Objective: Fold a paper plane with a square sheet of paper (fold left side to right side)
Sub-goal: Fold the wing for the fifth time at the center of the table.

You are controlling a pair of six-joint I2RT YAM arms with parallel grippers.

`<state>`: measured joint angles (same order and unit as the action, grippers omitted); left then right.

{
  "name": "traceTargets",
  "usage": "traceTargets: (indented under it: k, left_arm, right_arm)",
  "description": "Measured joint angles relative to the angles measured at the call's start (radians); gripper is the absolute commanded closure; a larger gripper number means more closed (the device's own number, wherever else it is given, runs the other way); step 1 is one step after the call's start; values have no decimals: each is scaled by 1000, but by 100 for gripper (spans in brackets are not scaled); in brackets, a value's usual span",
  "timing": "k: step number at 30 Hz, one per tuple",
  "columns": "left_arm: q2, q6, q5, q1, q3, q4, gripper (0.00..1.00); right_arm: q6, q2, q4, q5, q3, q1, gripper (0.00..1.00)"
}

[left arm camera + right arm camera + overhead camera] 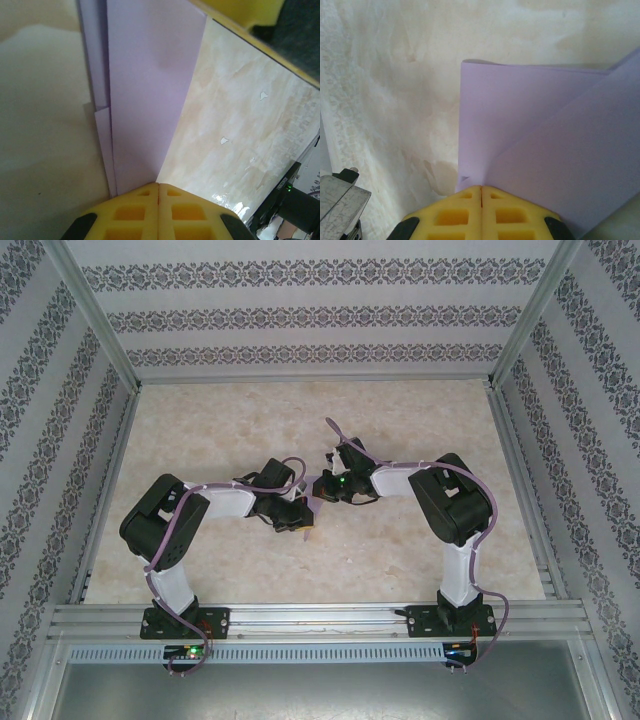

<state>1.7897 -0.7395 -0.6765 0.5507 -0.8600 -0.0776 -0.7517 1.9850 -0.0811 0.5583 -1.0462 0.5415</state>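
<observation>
Left gripper: I see its jaws closed, pinching the edge of the paper.
Right gripper: jaws closed too, clamped on a folded corner of the same paper.
Paper: lilac, folded in layers, held between both grippers near the middle of the table.

Sheet of paper, just ahead of the left end effector: thin lilac paper, matt, smooth, crisp creases. Same finish ahead of the right end effector. Both end effectors: yellow moulded plastic, matt, pocketed faces. Bench, right of the left end effector: cream marble-look surface, glossy, glare patches, small white flecks. Frame rail, nearside of both end effectors: bare brushed metal.
</observation>
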Motion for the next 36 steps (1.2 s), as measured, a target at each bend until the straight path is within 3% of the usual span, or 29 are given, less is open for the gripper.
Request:
traceTargets:
  k: [10,20,28,36]
  left_arm:
    - [-1,0,-1,0,34,60,95]
    - [-7,0,-3,-1,56,98,95]
    - [-7,2,-3,-1,56,98,95]
    - [-7,2,-3,-1,56,98,96]
  right_arm:
    - [50,-20,68,-5,-19,-11,100]
    - [61,-196,68,-19,54,6,100]
    - [19,-158,28,-20,105,70,100]
    - [-9,-95,-6,-29,106,70,100]
